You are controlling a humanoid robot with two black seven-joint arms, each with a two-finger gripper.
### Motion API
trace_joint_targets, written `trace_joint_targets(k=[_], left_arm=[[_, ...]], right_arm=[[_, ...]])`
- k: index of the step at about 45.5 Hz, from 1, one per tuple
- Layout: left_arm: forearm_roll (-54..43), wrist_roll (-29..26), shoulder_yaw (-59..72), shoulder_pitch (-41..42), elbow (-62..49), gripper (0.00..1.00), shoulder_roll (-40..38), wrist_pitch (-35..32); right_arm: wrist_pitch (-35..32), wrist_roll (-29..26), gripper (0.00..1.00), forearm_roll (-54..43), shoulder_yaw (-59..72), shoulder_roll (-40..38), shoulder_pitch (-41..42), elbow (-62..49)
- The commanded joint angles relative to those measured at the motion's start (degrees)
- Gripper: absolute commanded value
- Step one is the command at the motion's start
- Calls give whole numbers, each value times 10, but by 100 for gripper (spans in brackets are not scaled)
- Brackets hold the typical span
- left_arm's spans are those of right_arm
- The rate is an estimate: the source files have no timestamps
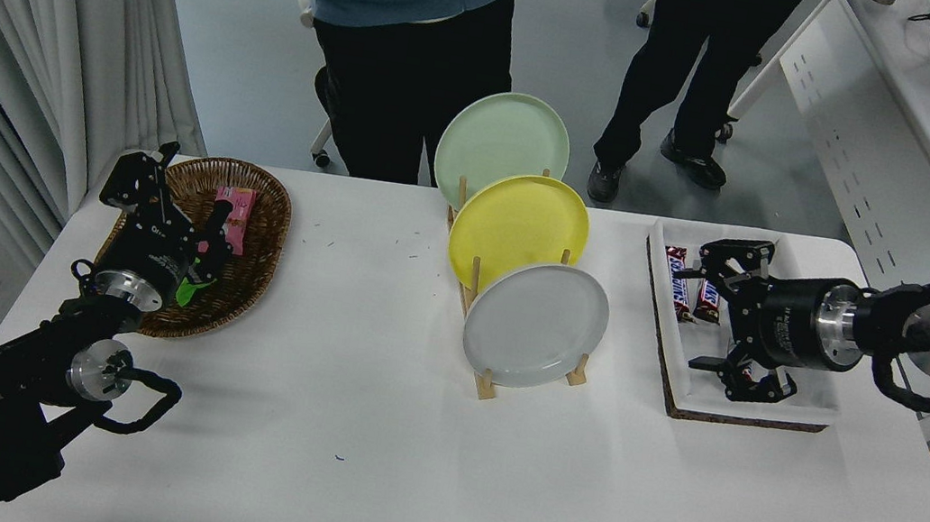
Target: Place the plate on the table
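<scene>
- Head view: the plate point(536, 326) stands tilted in the nearest slot of the wooden rack point(487, 384) at the centre of the table point(397, 488), with the yellow plate point(520, 223) just behind it at 12 o'clock.
- The right gripper point(702, 311) hovers over the white tray point(772, 409) at 3 o'clock of the plate, fingers spread wide, holding nothing.
- The left gripper point(189, 213) sits parked over the wicker basket point(255, 268) at 9 o'clock; whether it is spread or pressed together I cannot tell.

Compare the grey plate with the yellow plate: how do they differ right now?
The grey plate is light grey and stands in the wooden rack's nearest slot; the yellow plate is bright yellow and stands one slot behind, its lower part hidden by the grey one. Both are round, look equal in size and lean back alike.
</scene>
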State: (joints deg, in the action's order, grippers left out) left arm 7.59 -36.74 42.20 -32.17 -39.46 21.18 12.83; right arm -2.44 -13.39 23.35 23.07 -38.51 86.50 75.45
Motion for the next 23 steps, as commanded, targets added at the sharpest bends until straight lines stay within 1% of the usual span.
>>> trace_joint_targets(k=[1, 9, 12, 19, 23], left_arm=[[1, 0, 0, 0, 0, 100, 0, 0], [0, 0, 0, 0, 0, 100, 0, 0], [0, 0, 0, 0, 0, 100, 0, 0], [0, 0, 0, 0, 0, 100, 0, 0], [0, 0, 0, 0, 0, 100, 0, 0]], right_arm=[[5, -20, 100, -45, -108, 33, -43, -41], [5, -14, 100, -88, -147, 54, -70, -96], [2, -8, 100, -119, -151, 84, -87, -130], [-36, 34, 100, -148, -174, 100, -116, -158], [-53, 42, 100, -153, -182, 120, -126, -172]])
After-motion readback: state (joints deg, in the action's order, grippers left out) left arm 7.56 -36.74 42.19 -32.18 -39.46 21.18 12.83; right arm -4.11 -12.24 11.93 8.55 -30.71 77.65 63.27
